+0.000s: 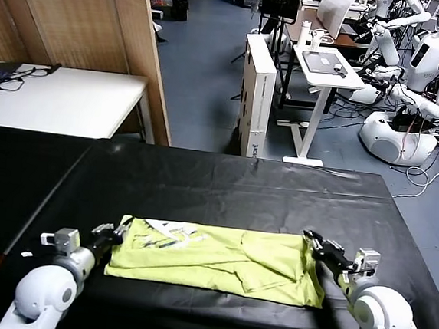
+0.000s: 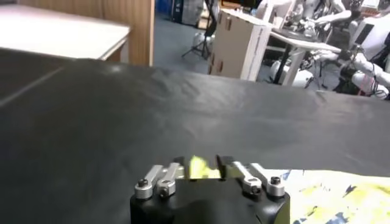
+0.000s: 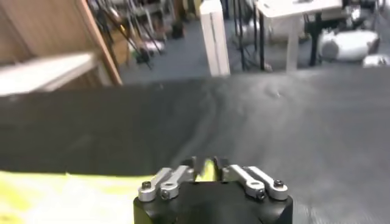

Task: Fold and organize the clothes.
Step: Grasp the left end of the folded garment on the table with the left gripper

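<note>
The clothes are one lime yellow-green T-shirt (image 1: pixel 219 261), folded into a long flat band on the black table (image 1: pixel 226 180). A whitish print shows near its left end. My left gripper (image 1: pixel 119 231) is at the shirt's left edge, and the left wrist view shows its jaws (image 2: pixel 201 164) apart with a bit of yellow cloth between them. The printed cloth (image 2: pixel 341 198) lies beside it. My right gripper (image 1: pixel 311 240) is at the shirt's right edge. Its jaws (image 3: pixel 206 164) also stand apart over yellow cloth, and the shirt (image 3: pixel 55 195) stretches away to one side.
Behind the black table a white table (image 1: pixel 56 96) stands at the back left beside a wooden partition (image 1: pixel 137 49). A tall white box (image 1: pixel 258 91), a white standing desk (image 1: pixel 324 66) and other robots (image 1: pixel 411 89) are on the floor beyond.
</note>
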`<state>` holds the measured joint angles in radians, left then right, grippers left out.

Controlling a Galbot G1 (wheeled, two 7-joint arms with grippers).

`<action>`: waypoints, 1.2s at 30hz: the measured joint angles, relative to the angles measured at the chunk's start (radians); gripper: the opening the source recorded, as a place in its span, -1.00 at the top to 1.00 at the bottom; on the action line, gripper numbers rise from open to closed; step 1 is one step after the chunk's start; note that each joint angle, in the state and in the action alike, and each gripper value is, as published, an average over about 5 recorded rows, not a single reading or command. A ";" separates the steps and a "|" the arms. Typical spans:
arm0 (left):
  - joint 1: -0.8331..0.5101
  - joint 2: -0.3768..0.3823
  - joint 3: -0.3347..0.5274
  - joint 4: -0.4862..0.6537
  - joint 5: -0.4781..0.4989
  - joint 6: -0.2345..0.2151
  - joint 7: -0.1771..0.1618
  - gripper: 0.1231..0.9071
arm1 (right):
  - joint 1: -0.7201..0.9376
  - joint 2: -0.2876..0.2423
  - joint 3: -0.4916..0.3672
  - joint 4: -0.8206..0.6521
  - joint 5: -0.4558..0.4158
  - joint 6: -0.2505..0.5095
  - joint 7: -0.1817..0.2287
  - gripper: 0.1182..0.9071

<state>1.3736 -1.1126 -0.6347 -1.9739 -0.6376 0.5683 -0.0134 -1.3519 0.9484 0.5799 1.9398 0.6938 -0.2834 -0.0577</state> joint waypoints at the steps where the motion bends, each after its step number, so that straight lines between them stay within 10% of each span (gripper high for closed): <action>1: 0.005 0.008 -0.006 -0.007 -0.017 0.010 -0.004 -0.53 | -0.011 -0.008 0.009 0.009 -0.001 0.027 -0.006 -0.94; 7: 0.065 0.080 -0.064 -0.064 -0.152 0.063 0.006 -0.98 | -0.130 -0.041 0.086 0.097 0.006 0.134 -0.007 -1.00; 15: 0.169 0.084 -0.126 -0.101 -0.230 0.103 0.105 -1.00 | -0.326 -0.021 0.206 0.268 0.038 0.163 -0.004 -1.00; 36: 0.188 0.062 -0.114 -0.047 -0.223 0.096 0.156 -1.00 | -0.420 0.007 0.248 0.402 0.041 0.151 -0.001 -1.00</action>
<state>1.5617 -1.0504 -0.7489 -2.0208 -0.8609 0.6645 0.1425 -1.7714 0.9557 0.8280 2.3420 0.7348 -0.1329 -0.0585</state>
